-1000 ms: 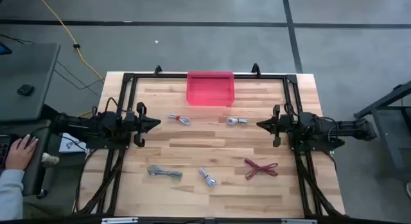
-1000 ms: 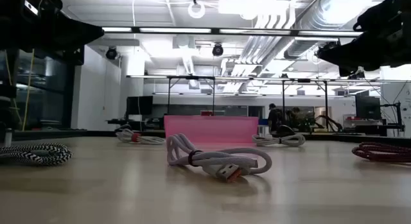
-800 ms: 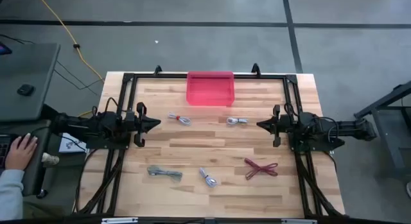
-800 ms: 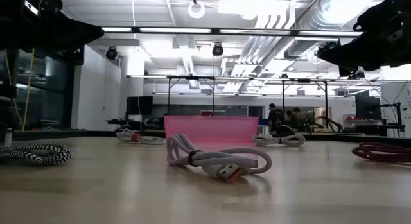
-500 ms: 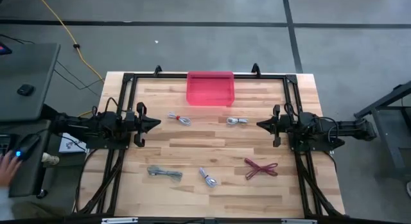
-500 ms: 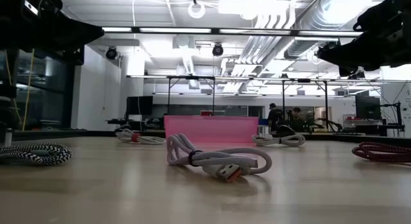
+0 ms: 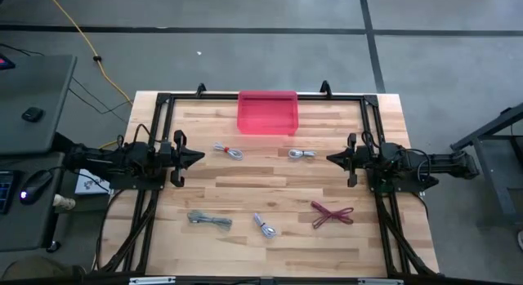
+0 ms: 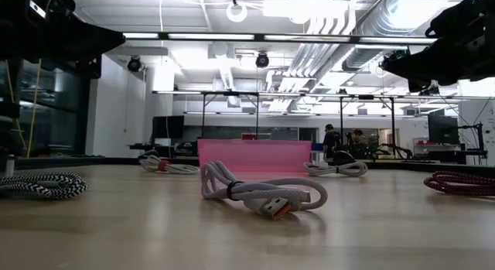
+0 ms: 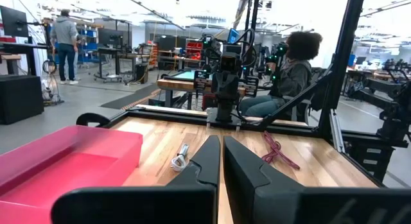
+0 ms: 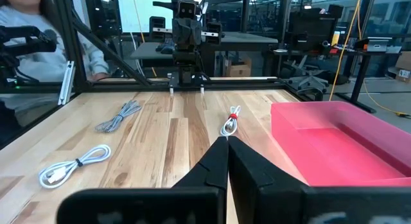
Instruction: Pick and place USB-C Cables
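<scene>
Five coiled cables lie flat on the wooden table. In the high view, a silver cable (image 7: 228, 151) and a second silver cable (image 7: 301, 154) lie just near of the pink bin (image 7: 267, 112). A grey braided cable (image 7: 209, 220), a white cable (image 7: 264, 226) and the dark red cable (image 7: 332, 213) lie toward the near edge. My left gripper (image 7: 200, 157) hovers shut at the table's left side. My right gripper (image 7: 330, 158) hovers shut at the right. Their fingers point at each other. In the low view the white cable (image 8: 259, 194) is closest.
The pink bin (image 8: 254, 155) stands at the middle of the far edge. A black frame (image 7: 163, 105) runs round the table. A yellow cord (image 7: 78, 32) lies on the floor beyond. One person (image 9: 298, 63) sits behind the right arm and another person (image 10: 38, 38) sits by the table's near side.
Both arms and all cables have kept still. A person's hand on the desk left of the table has drawn back out of the high view.
</scene>
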